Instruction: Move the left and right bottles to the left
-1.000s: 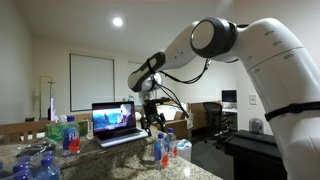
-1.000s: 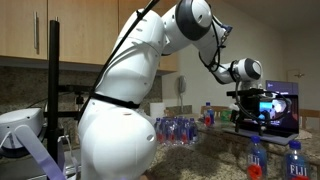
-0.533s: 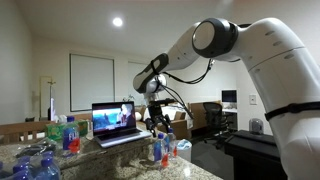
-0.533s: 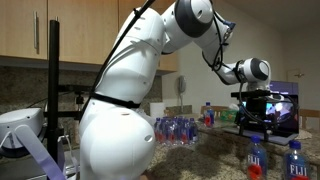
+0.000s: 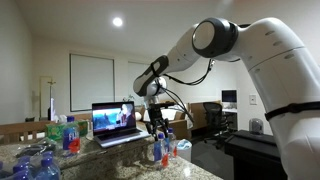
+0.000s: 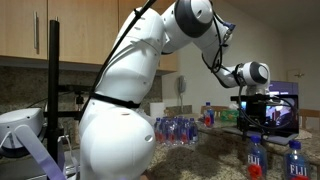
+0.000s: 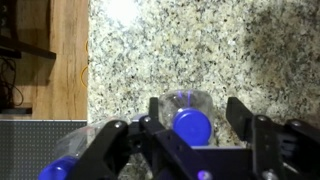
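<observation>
Wrist view, left to right: the blue cap of the free bottle (image 7: pixel 60 168) is clipped by the bottom edge. Then comes the straddled bottle (image 7: pixel 186 102), centred on the granite tabletop (image 7: pixel 200 50) with the claw (image 7: pixel 186 138) down over it. The claw is unclenched. Its fingers stand either side of the cap, there's a gap showing on the right-hand side, and nothing is gripped as far as I can see.

Progress, my read: neither bottle is relocated yet. In an exterior view the straddled bottle (image 6: pixel 256 162) and the free bottle (image 6: pixel 294 160) stand upright and near each other by the tabletop's near edge, with the claw (image 6: pixel 250 124) directly above the former. In an exterior view the pair sits near the tabletop's end beyond the laptop (image 5: pixel 115 122).

Left to do:
- Clamp the straddled bottle, carry it toward the tabletop's left side and set it down.
- Repeat for the free bottle.

So we're at the first grasp of two moves.

Hard to make out:
- In the wrist view the straddled bottle's body is hidden under its own cap and the claw's linkages.
- The gap on the left finger's side is lost in dark metal.
- In both exterior views the fingertips are too small to tell touching from clear.
- The free bottle's base is cut off by the frame bottom.
- The labels are blurred.
- The drop zone is not in the wrist view.
</observation>
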